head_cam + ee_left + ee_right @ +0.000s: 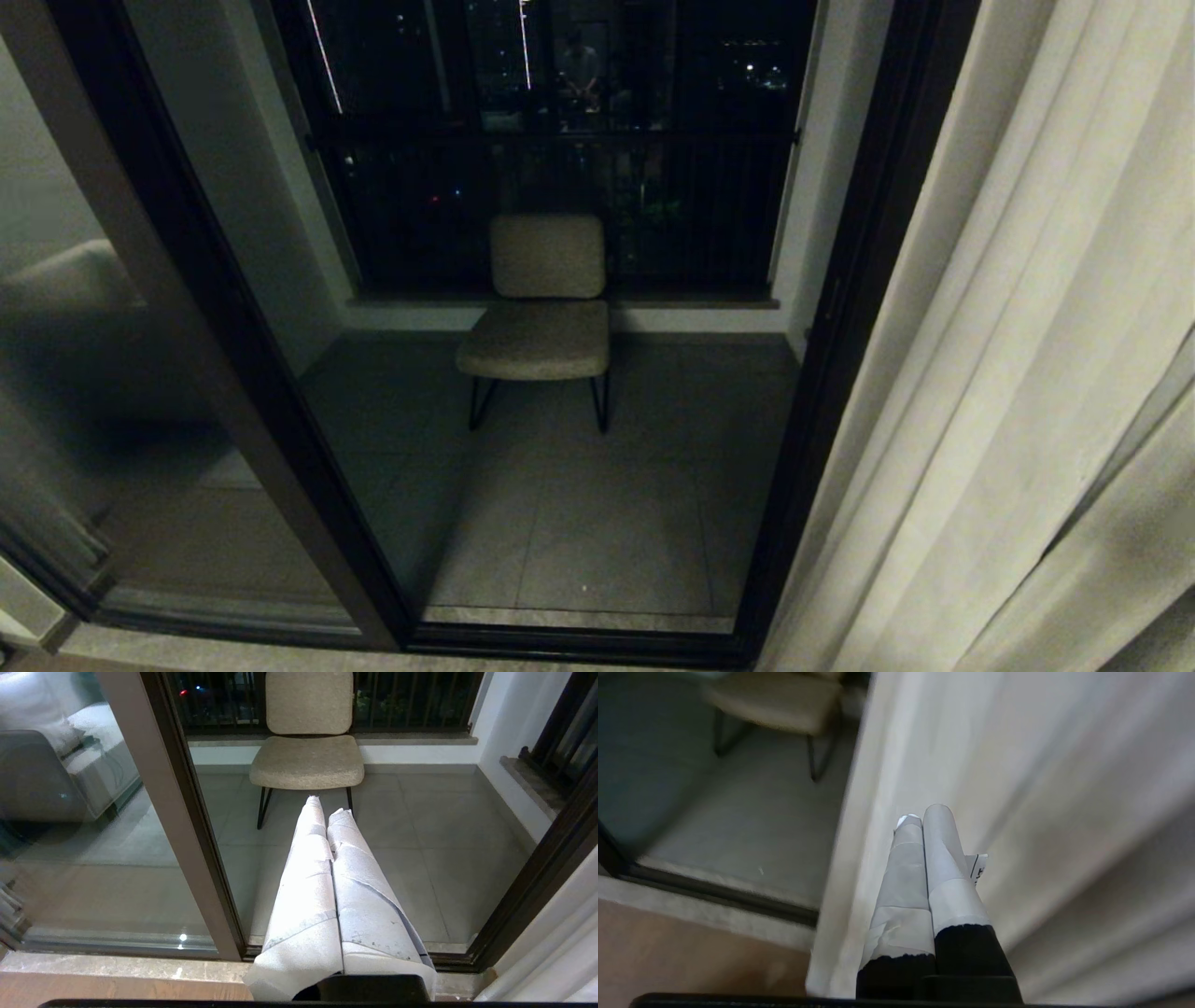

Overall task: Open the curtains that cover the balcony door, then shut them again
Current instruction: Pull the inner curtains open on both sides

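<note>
The cream-white curtains (1008, 373) hang gathered in long pleats at the right, and the glass stands uncovered. The balcony door (868, 233) has a thick dark frame and clear panes. My right gripper (924, 814) is shut, its taped fingers (945, 858) pressed together with nothing between them. It hovers just in front of the curtain fabric (1017, 788), near the fabric's inner edge. My left gripper (324, 805) is shut too and empty, held low and pointing at the door's glass, left of the curtain edge (551, 952). Neither arm shows in the head view.
A beige chair (546, 308) on thin black legs stands on the balcony's grey tiles behind the glass, with dark railings behind it. A vertical frame post (187, 812) divides the panes. A stone threshold (117, 966) runs along the door's foot.
</note>
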### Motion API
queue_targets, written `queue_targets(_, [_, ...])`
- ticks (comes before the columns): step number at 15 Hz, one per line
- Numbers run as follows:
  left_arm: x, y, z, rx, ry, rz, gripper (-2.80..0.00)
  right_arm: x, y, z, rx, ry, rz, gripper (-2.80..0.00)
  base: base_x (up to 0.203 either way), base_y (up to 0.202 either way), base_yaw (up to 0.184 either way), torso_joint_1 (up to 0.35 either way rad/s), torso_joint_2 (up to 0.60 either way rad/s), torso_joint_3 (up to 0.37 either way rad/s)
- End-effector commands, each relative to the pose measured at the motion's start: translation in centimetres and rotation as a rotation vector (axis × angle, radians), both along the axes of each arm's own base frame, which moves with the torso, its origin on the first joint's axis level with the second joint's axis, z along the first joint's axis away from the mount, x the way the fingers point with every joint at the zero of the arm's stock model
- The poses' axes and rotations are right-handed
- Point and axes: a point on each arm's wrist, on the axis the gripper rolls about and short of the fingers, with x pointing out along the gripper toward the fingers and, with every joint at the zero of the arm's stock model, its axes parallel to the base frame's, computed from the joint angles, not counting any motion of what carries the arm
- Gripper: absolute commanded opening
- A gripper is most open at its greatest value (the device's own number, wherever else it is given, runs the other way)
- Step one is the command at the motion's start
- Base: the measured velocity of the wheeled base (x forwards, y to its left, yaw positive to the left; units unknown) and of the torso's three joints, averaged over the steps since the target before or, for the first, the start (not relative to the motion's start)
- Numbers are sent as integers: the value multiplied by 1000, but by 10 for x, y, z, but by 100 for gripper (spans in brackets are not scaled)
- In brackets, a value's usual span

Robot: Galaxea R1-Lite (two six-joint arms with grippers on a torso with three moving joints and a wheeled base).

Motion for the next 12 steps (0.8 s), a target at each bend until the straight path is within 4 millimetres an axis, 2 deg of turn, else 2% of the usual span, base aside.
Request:
queue_targets(1, [0,0,0,0,0,0,-280,-19,0,-13,-10,-34,-12,-280,0,0,0,0,0,0])
queue_targets(5, [0,0,0,0,0,0,-280,-40,0,-30,25,-117,11,-280,0,0,0,0,0,0])
queue_targets(12, [0,0,0,0,0,0,-280,-41,0,-32,124,-109,8,-280,0,0,0,0,0,0])
